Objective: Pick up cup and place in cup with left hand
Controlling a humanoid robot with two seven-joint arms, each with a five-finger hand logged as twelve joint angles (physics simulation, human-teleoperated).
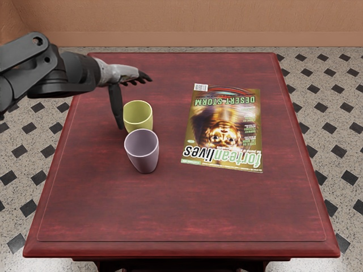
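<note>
Counter foremost, near edge closest of all. Next, lilac cup, upright, mouth up. Just behind lilac cup, yellow-green cup, also upright, partly hidden by the nearer rim; walls possibly touching, hard to tell from this angle. Right of lilac cup, well apart, a magazine lying flat. Behind and left of lilac cup, left hand spread wide and holding nothing: fingers stretched out, thumb pointing down.

Likely step: lining up to grasp yellow-green cup, with lilac cup as receiver. Nesting not yet done.

Main danger: a sideways sweep of the low thumb, tipping yellow-green cup or shoving it into lilac cup. Cause: thumb low, fingers high, hence a one-sided push on closing, without support opposite. Second danger: lilac cup dragged or toppled during the lift, from such tight spacing. Later, rim catching on rim, from similar mouth widths plus any tilt or offset; then a jam, or a knocked-over receiver on early release. Better to bring fingers down opposite the thumb, close gently, and lift straight up before moving over lilac cup.
</note>
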